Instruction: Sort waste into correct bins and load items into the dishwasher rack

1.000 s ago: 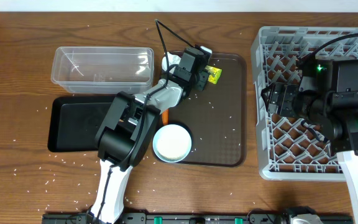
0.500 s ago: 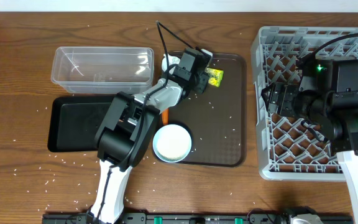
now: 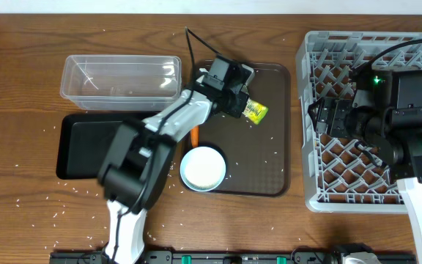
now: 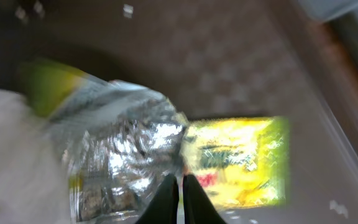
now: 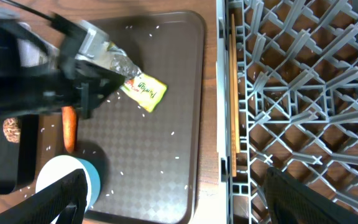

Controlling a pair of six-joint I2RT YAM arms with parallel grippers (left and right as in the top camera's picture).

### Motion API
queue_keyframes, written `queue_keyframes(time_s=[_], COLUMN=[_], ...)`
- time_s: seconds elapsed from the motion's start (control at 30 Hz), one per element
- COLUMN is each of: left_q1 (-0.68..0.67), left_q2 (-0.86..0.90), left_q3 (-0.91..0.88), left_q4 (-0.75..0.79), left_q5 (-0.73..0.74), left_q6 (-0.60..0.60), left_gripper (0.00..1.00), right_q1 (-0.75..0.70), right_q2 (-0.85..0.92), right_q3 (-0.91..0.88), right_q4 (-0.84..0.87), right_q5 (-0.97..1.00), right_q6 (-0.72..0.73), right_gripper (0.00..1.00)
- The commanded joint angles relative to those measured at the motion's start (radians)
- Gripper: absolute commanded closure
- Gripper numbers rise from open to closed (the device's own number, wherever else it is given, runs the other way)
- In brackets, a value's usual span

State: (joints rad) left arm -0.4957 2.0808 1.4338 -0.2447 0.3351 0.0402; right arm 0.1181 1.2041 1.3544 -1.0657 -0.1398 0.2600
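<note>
My left gripper (image 3: 239, 99) is shut on the yellow-green snack wrapper (image 3: 256, 111), pinching its silver crumpled end over the back of the brown serving tray (image 3: 273, 172). In the left wrist view the shut fingertips (image 4: 180, 194) grip the wrapper (image 4: 235, 155). The right wrist view shows the wrapper (image 5: 143, 91) hanging from the left gripper. My right gripper (image 3: 327, 117) hovers over the grey dishwasher rack (image 3: 328, 194), open wide and empty (image 5: 182, 208). A small orange carrot (image 5: 69, 129) lies at the tray's left edge and a brown food lump in the black tray.
The clear tub (image 3: 121, 79) stands at the back left, with the black tray (image 3: 79, 147) in front of it. A round light-blue cup, white inside (image 3: 203, 168), stands at the serving tray's front left. Rice grains are scattered over the tray and the table.
My left gripper has swung right and toward the front with the wrapper, carrying it from the tray's back edge toward the middle. The right arm has not moved.
</note>
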Motion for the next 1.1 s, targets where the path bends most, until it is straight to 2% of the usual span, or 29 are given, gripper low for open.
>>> queue_keyframes(time_s=[0.0, 0.2, 0.33, 0.37, 0.4, 0.47, 0.53, 0.57, 0.67, 0.93, 1.0, 1.07], left_q1=[0.01, 0.049, 0.067, 0.066, 0.06, 0.045, 0.033, 0.026, 0.018, 0.018, 0.018, 0.018], left_q2=[-0.144, -0.283, -0.291, -0.281, -0.264, -0.216, -0.165, -0.135, -0.058, 0.085, 0.091, 0.091], left_q3=[0.001, 0.001, -0.002, -0.005, -0.008, -0.01, -0.01, -0.01, -0.01, -0.01, -0.01, -0.01], left_q4=[-0.046, -0.154, -0.142, -0.126, -0.101, -0.032, 0.045, 0.089, 0.2, 0.295, 0.294, 0.298], left_q5=[0.027, -0.043, -0.049, -0.048, -0.049, -0.049, -0.056, -0.077, -0.129, -0.129, -0.109, -0.089], left_q6=[-0.008, -0.008, -0.003, -0.004, -0.004, -0.004, -0.004, -0.004, -0.003, -0.004, -0.004, -0.004], left_gripper=[0.94, 0.94, 0.93, 0.72, 0.59, 0.5, 0.32, 0.3, 0.11, 0.09, 0.14, 0.24], right_q1=[-0.006, -0.006, -0.005, -0.005, -0.006, -0.006, -0.006, -0.006, -0.005, -0.005, -0.006, -0.005], right_q2=[0.005, 0.005, 0.005, 0.005, 0.005, 0.005, 0.005, 0.005, 0.005, 0.005, 0.005, 0.005], right_q3=[0.005, 0.005, 0.005, 0.005, 0.005, 0.005, 0.005, 0.005, 0.005, 0.005, 0.005, 0.005], right_q4=[0.0, 0.002, 0.002, 0.003, 0.003, 0.005, 0.003, -0.002, -0.007, 0.0, -0.001, -0.001], right_q5=[0.006, 0.006, 0.005, 0.005, 0.005, 0.006, 0.005, 0.005, 0.005, 0.005, 0.005, 0.006], right_q6=[-0.006, -0.006, -0.006, -0.006, -0.006, -0.006, -0.006, -0.006, -0.006, -0.006, -0.006, -0.006], right_gripper=[0.16, 0.16, 0.16, 0.16, 0.16, 0.16, 0.16, 0.15, 0.16, 0.16, 0.15, 0.16])
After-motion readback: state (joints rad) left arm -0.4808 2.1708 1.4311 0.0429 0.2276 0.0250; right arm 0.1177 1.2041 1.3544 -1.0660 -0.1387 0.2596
